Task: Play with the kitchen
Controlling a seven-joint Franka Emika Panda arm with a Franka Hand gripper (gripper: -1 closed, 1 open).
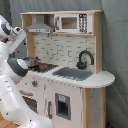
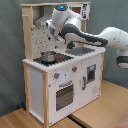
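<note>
1. The kitchen [image 1: 65, 75] [image 2: 60, 75] stands on a wooden floor [image 2: 95, 112] against a grey curtain [image 1: 117, 60].
2. A pot [image 2: 48, 56] sits on its stovetop [image 2: 55, 59]; the white arm [image 2: 95, 37] reaches above it.
3. Whether the gripper is wide or narrow cannot be told.

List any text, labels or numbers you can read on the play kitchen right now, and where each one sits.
No text can be read in either exterior view.
Microwave keypad on the kitchen: small marks, too blurred to read.
Knob panel below the stovetop: marks too blurred to read.
</note>
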